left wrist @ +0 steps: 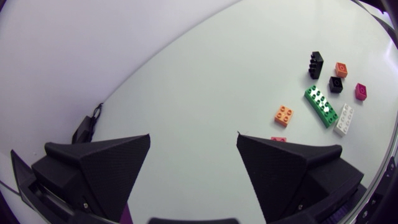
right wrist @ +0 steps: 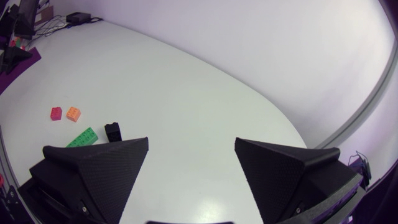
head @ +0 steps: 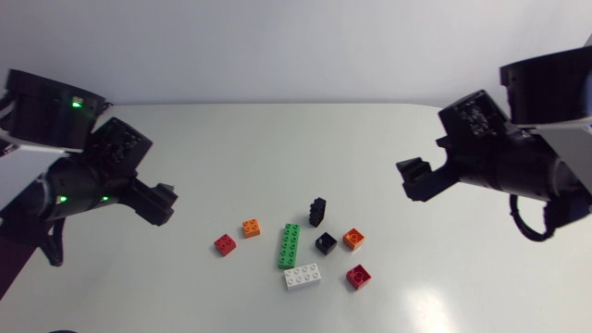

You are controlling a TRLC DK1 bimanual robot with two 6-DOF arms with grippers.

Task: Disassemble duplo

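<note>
While duplo bricks (head: 289, 246) lie scattered on the table (head: 277, 148) | left tool (left wrist: 193, 135) spread | right tool (right wrist: 191, 138) spread

One red brick (left wrist: 278, 139) half hidden behind left fingers (left wrist: 292, 174), green brick (right wrist: 84, 137) partly behind right fingers (right wrist: 93, 174)

Your left arm (head: 79, 180) is matte black with small green lights (head: 74, 104); your right arm (head: 504, 157) adds a pale panel (head: 566, 139) and a looped black cable (head: 525, 227). The left claw (left wrist: 193, 140) and right claw (right wrist: 191, 142) each have two broad, textured black wedges.
</note>
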